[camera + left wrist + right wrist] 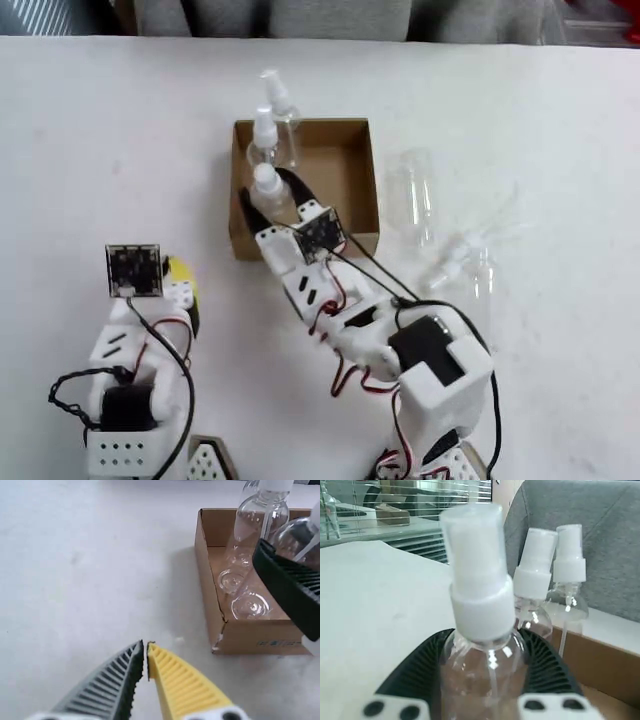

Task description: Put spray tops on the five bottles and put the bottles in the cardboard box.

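The right gripper (pixel 270 196) is over the left side of the cardboard box (pixel 340 165), close to the box's near left corner. The held bottle (pixel 480 680) stands up straight between its two black fingers (pixel 420 670), one on each side. The fingers squeeze the bottle's round body, just under its white spray top (pixel 477 580). It is hard to tell if the bottle's bottom touches the box floor.

The left gripper (pixel 146 651) is low over the table (pixel 90 140), to the left of the box and well apart from it. Its grey finger and its yellow finger are pressed together at the tips, with nothing between them.

There are five bottles. Three have spray tops on and make a row along the box's left wall: the held bottle, the middle bottle (pixel 264 130) and the far bottle (pixel 270 88). Two have no tops and lie on the table to the right of the box. The first bare bottle (pixel 415 195) is near the box's right wall. The second bare bottle (pixel 483 275) is farther toward the table's right edge. Two loose spray tops lie just beside it.
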You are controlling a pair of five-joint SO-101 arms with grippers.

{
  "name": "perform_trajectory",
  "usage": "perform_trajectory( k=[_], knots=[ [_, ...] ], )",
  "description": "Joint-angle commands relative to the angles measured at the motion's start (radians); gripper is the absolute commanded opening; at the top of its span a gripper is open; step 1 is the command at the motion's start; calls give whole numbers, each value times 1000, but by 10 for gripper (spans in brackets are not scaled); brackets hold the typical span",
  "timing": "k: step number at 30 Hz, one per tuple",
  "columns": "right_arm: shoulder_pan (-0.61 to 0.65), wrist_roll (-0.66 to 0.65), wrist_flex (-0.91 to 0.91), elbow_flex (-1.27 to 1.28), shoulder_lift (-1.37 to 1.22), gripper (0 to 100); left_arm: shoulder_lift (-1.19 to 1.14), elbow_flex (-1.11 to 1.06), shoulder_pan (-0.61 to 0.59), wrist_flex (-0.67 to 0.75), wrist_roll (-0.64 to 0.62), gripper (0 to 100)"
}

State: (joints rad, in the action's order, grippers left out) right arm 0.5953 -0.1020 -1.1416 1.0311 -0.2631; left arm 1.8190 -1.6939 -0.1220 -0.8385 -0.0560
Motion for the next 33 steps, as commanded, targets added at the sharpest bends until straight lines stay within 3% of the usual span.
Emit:
perform_trajectory(
  k=[1, 13, 20, 33],
  knots=[
    [-4, -12, -15, -57, -13, 56, 10, 0, -7, 2, 11, 24],
    [-5, -12, -13, -81, -36, 58, 10, 0, -7, 2, 11, 24],
    [-4, -11, 50, -84, -35, 186, 10, 0, -7, 2, 11, 24],
    [12, -3, 134, -78, 47, 191, 10, 0, -7, 2, 11, 24]
  ],
)
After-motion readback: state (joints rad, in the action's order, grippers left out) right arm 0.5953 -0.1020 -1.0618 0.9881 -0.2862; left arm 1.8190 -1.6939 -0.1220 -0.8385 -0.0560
